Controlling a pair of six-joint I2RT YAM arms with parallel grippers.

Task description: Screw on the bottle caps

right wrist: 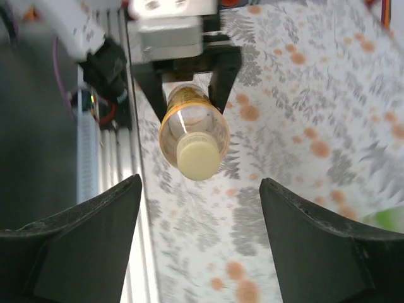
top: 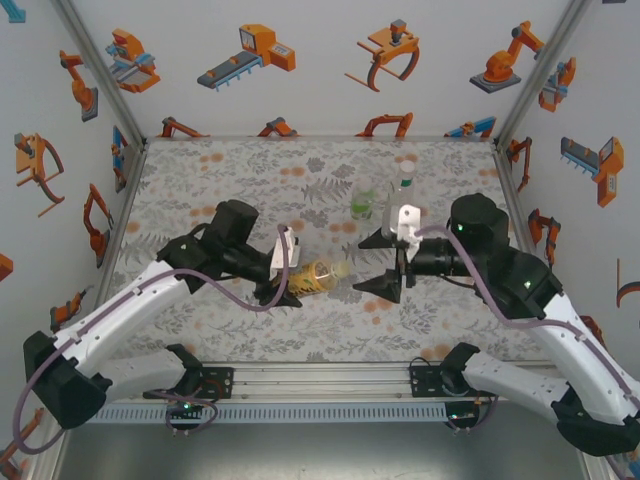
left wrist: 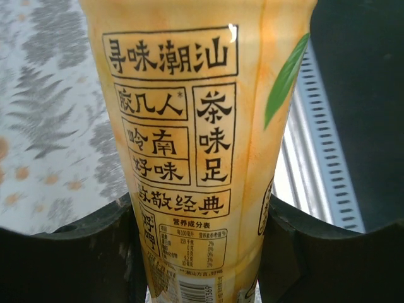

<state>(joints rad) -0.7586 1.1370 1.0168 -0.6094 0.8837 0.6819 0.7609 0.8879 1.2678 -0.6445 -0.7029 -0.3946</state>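
Top view: left gripper (top: 288, 278) clamped on the amber bottle (top: 318, 276), held level over the middle of the table (top: 200, 190). Its pale cap (top: 342, 269) points right toward the right gripper (top: 392, 265), whose jaws are parted and empty, and the green bottle (top: 362, 205) and clear bottle (top: 404, 180) stand farther back. Left wrist: black fingers (left wrist: 76, 252) press both sides of the yellow label (left wrist: 183, 126). Right wrist: fingers (right wrist: 315, 246) spread wide, the cap just beyond them, not touched.
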